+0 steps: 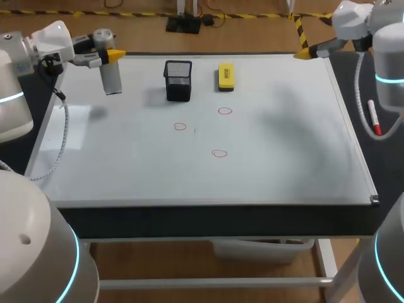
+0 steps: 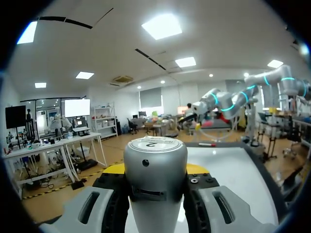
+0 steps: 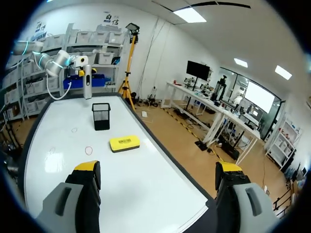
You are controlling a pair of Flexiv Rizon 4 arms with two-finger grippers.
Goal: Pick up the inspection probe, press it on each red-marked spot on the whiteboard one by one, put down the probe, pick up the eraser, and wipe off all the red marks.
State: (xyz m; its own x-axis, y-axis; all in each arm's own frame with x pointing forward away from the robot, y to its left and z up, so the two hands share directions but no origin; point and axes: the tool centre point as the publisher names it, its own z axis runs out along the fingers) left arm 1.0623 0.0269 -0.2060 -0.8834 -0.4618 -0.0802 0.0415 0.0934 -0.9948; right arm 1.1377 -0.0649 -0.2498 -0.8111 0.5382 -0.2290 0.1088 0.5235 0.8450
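Note:
My left gripper (image 1: 113, 55) is shut on the inspection probe (image 1: 111, 77), a grey cylinder held upright over the far left corner of the whiteboard (image 1: 284, 145). In the left wrist view the probe (image 2: 155, 184) fills the gap between the fingers of that gripper (image 2: 155, 170). Three red circles (image 1: 180, 126), (image 1: 225, 111), (image 1: 219, 153) are drawn near the board's middle, well to the right of the probe. The yellow eraser (image 1: 226, 76) lies at the far edge. My right gripper (image 1: 304, 53) hangs open and empty over the far right corner; the right wrist view shows this gripper (image 3: 158, 167) with the eraser (image 3: 124, 143) ahead.
A black mesh pen cup (image 1: 178, 80) stands between the probe and the eraser, just behind the marks. A red marker (image 1: 374, 118) lies off the board's right edge on the dark table. The pen cup (image 3: 101, 116) also shows beyond the eraser in the right wrist view.

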